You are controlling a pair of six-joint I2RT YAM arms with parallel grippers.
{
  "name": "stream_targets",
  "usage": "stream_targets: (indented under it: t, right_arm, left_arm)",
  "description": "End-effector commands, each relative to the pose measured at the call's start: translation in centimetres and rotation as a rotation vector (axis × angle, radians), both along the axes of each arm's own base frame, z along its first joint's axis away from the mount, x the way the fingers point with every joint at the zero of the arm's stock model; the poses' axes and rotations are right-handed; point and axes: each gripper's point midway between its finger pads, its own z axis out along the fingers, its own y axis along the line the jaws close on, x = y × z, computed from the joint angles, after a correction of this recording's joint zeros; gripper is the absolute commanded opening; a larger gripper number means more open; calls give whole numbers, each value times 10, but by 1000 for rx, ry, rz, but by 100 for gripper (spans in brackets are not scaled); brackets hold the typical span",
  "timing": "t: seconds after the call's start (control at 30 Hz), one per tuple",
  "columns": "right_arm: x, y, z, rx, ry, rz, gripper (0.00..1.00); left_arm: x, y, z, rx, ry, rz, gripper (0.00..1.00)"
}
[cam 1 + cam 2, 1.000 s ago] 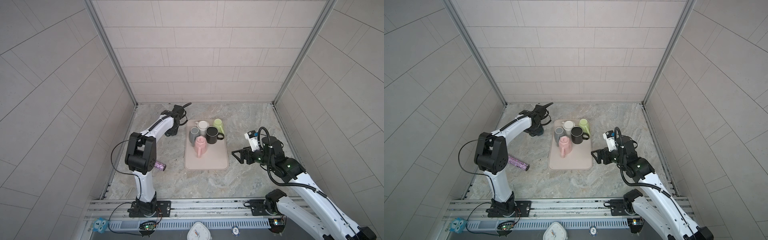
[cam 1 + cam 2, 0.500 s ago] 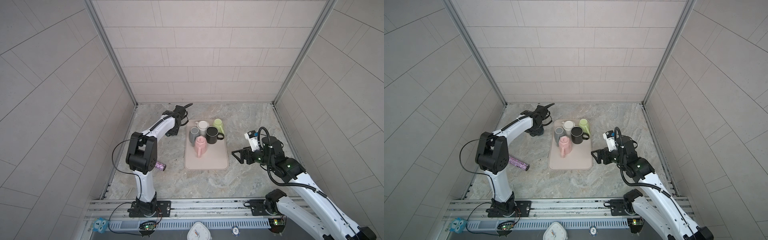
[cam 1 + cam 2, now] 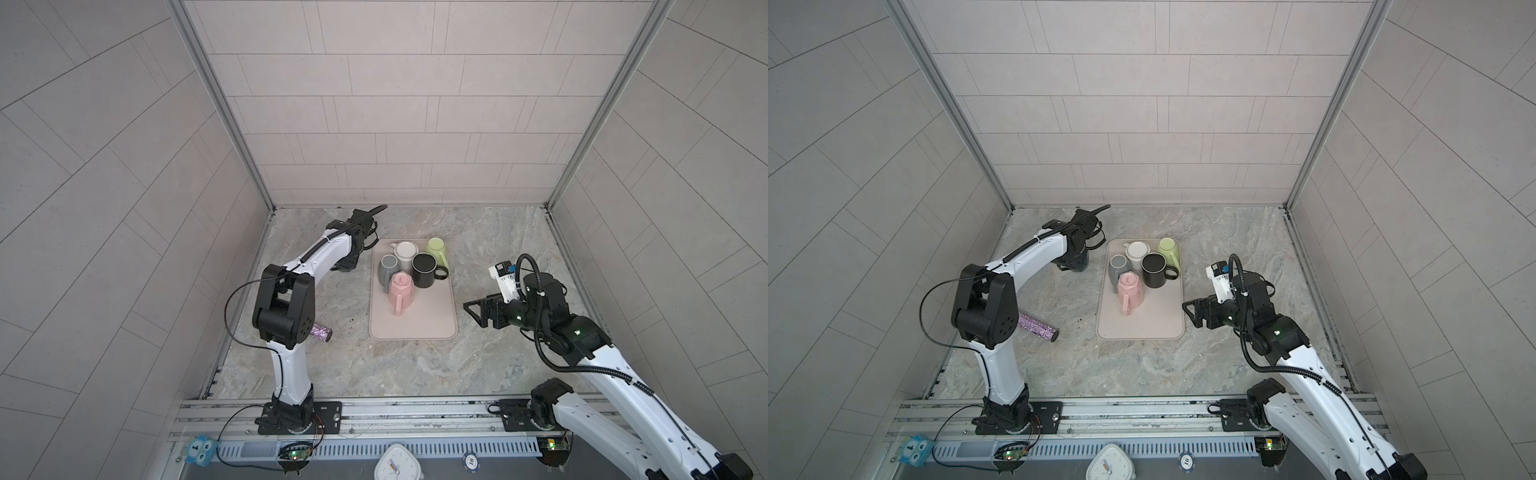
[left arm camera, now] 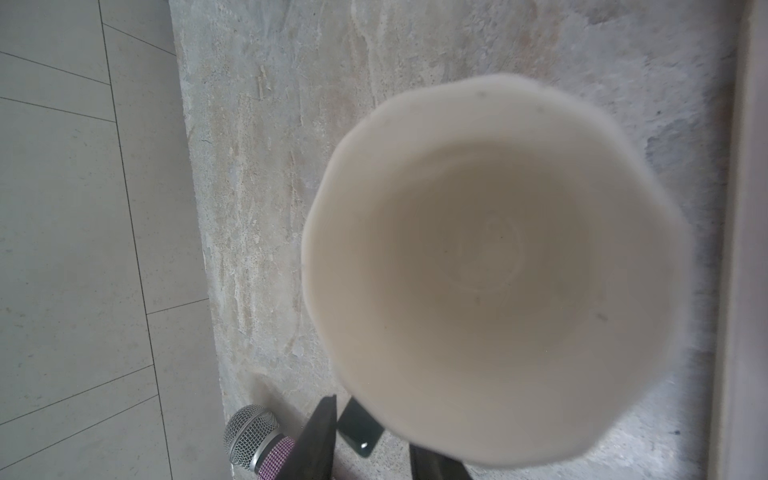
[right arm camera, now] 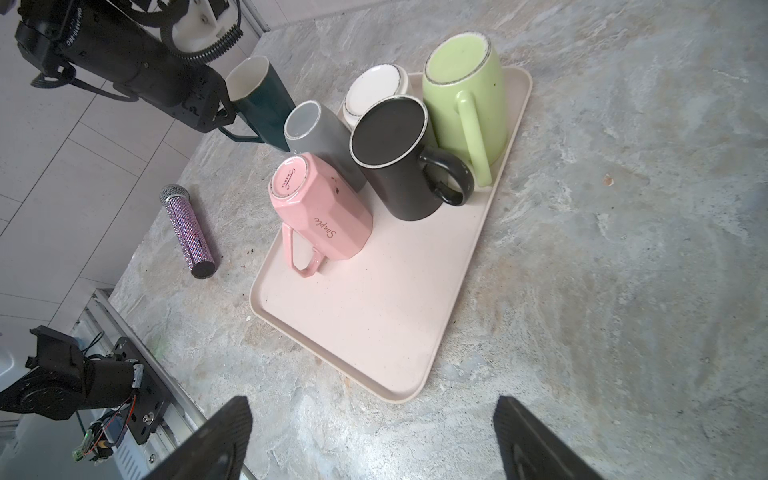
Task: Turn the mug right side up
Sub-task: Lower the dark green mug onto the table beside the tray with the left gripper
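- One glittery purple microphone (image 5: 189, 230) lies flat on the stone tabletop (image 5: 602, 249), well to the left of the tray.
- Next comes the dark teal mug (image 5: 259, 104). It stands on the tabletop just outside the tray's far left corner, close beside the grey mug.
- Its mouth faces up and its base is down, so its long axis is vertical. Its handle (image 4: 359, 428) points back at the left gripper.
- The mug is dark teal outside and plain cream inside (image 4: 478, 270), with a faceted rim. Nothing is in it.
- The left gripper (image 4: 372, 428) straddles that handle with its jaws parted. One finger (image 4: 320, 440) sits right beside the handle, and a gap shows before the other finger.
- The pale pink tray (image 5: 374, 311) holds five mugs bunched at its far end, all base up: grey (image 5: 320, 137), pink (image 5: 320, 208), white (image 5: 374, 93), black (image 5: 395, 166) and green (image 5: 465, 95).
- The near third of the tray is bare.
- The right gripper (image 5: 372, 401) hangs above the tabletop off the tray's right side, its jaws spread wide around nothing.
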Motion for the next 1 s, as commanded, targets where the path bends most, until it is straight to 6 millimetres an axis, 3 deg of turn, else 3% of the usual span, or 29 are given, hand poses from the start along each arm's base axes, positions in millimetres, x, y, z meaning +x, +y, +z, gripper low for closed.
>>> stream_targets:
  t: [0.0, 0.5, 0.8, 0.97]
  right_arm:
    - [-4, -2, -8, -22, 6, 7, 92]
    - [-3, -8, -13, -55, 19, -19, 92]
    - [-3, -5, -17, -59, 51, -5, 92]
    - [-3, -9, -18, -79, 51, -21, 92]
  left_arm:
    - [3, 0, 4, 12, -11, 7, 34]
    - [-8, -2, 15, -29, -27, 4, 54]
    - [-22, -12, 55, -103, -119, -20, 66]
    - [-42, -20, 76, -127, -134, -71, 68]
